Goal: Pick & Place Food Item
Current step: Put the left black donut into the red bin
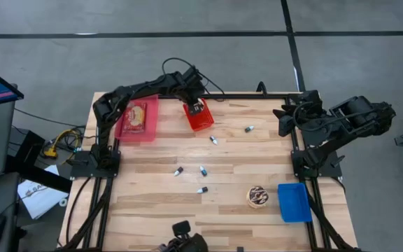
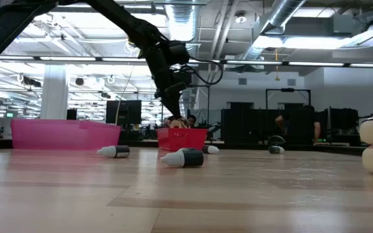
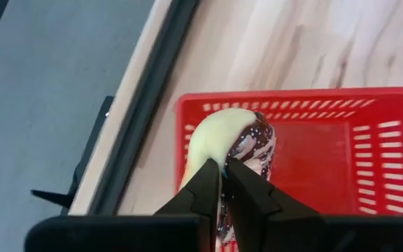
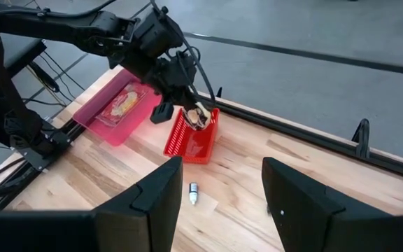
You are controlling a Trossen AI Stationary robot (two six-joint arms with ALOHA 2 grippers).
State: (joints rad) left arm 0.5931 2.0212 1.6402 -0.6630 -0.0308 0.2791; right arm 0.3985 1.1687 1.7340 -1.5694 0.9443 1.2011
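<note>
A pale donut with chocolate icing and sprinkles [image 3: 233,136] stands on edge over the red basket [image 3: 390,143], which is at the table's far middle [image 1: 200,120]. My left gripper [image 3: 224,171] is shut on the donut and reaches down over the basket [image 1: 197,106]. In the right wrist view the donut [image 4: 200,117] shows at the basket's far rim. My right gripper [image 4: 219,203] waits open, raised over the table's right side [image 1: 285,115], and touches nothing. My left gripper pinches the donut's near edge [image 3: 224,159] between its two fingertips, which stand almost together. The fingers slant down from above over the basket's far end. The donut is tilted on edge, icing to one side. Whether it touches the basket's floor I cannot tell.
A pink tray [image 1: 149,129] with a packaged food item stands left of the basket. Several small bottles [image 1: 203,170] lie scattered mid-table. A second iced donut [image 1: 258,197] and a blue tray [image 1: 294,201] sit at the near right.
</note>
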